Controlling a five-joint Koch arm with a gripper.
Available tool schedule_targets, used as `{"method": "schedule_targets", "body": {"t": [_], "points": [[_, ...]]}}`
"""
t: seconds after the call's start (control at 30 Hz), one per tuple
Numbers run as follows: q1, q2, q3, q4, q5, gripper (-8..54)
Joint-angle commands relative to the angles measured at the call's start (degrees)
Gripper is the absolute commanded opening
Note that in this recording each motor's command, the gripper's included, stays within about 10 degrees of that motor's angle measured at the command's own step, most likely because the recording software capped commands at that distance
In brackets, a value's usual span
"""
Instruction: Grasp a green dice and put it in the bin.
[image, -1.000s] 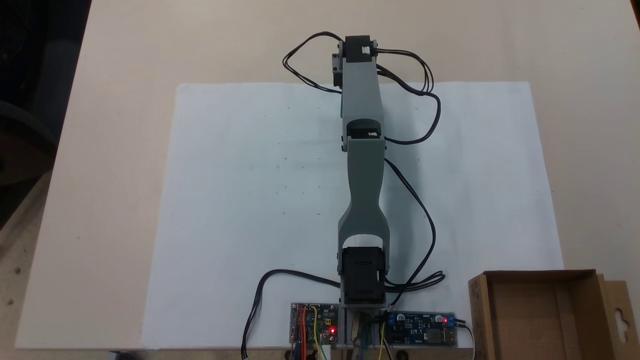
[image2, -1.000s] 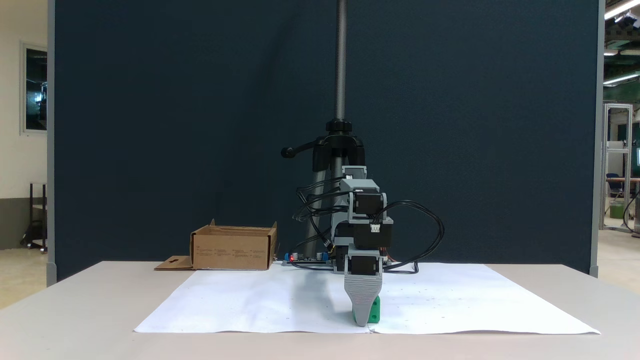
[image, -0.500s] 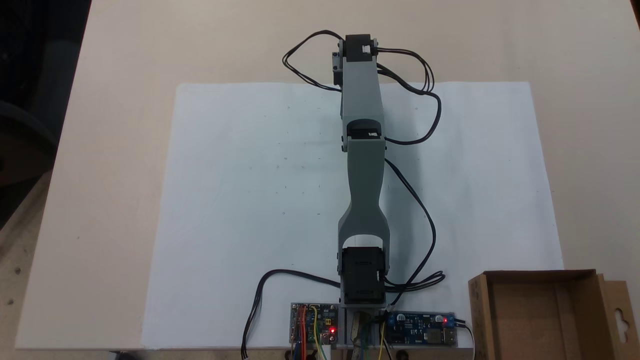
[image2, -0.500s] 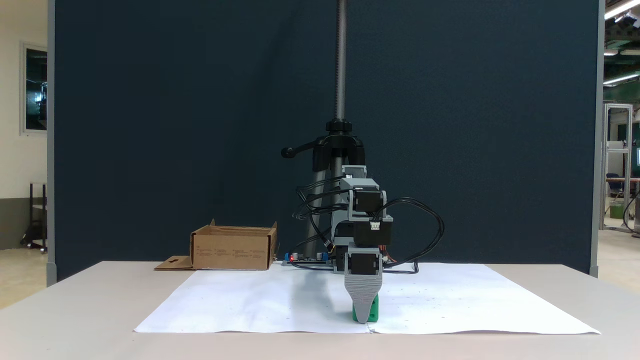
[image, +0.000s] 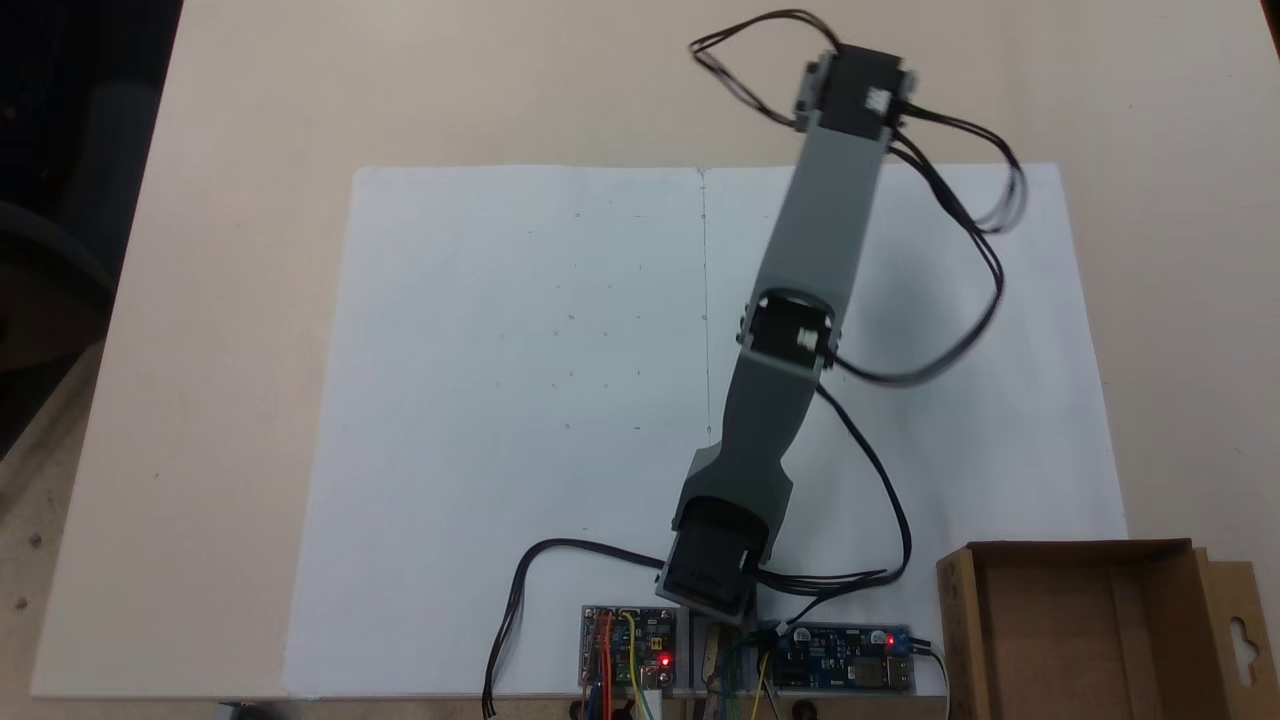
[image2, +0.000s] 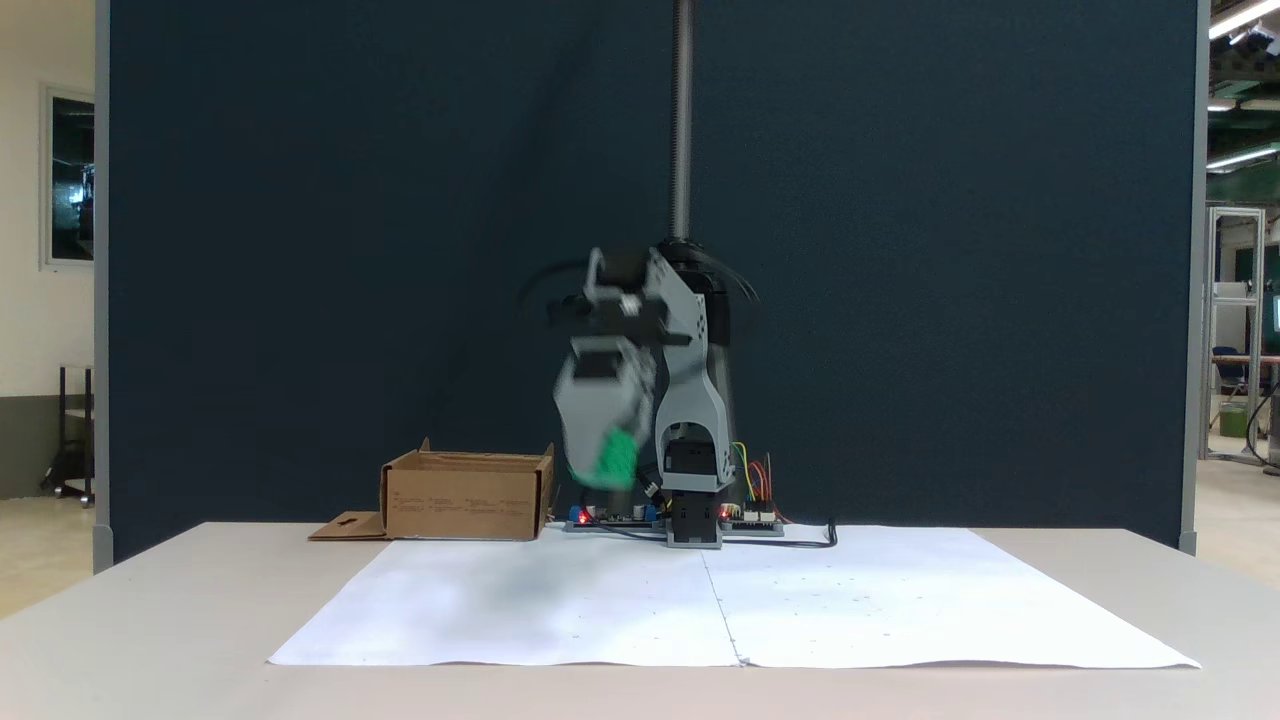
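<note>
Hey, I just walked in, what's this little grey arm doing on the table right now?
The grey arm is carrying the green dice. Its gripper is shut on the dice, held well above the white paper. In the front fixed view the arm looks blurred with motion and leans toward the cardboard bin, which stands at the table's far edge near the arm's base. The dice is not in the bin yet.

Arm (image: 815, 230): matt grey plastic, black glossy motor housings. Green dice (image2: 615, 458): bright plastic, blurred. Bin (image: 1090, 630): brown matt cardboard. Sheet (image: 500, 400): white paper, smooth. Bench (image: 250, 200): pale, matt, smooth. Pole (image2: 681, 120): dull metal.
</note>
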Motion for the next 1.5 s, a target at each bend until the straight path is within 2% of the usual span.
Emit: {"method": "schedule_targets", "body": {"t": [0.0, 0.17, 0.73, 0.93, 1.47], "points": [[6.6, 7.5, 0.2, 3.0, 2.6, 12.2], [20.5, 13.8, 1.0, 3.1, 1.8, 12.2], [65.8, 14.5, 1.0, 2.6, -19.0, 12.2], [74.7, 14.2, 2.4, 2.0, -25.5, 12.3], [80.9, 14.2, 27.0, -16.4, -35.6, 12.2]]}}
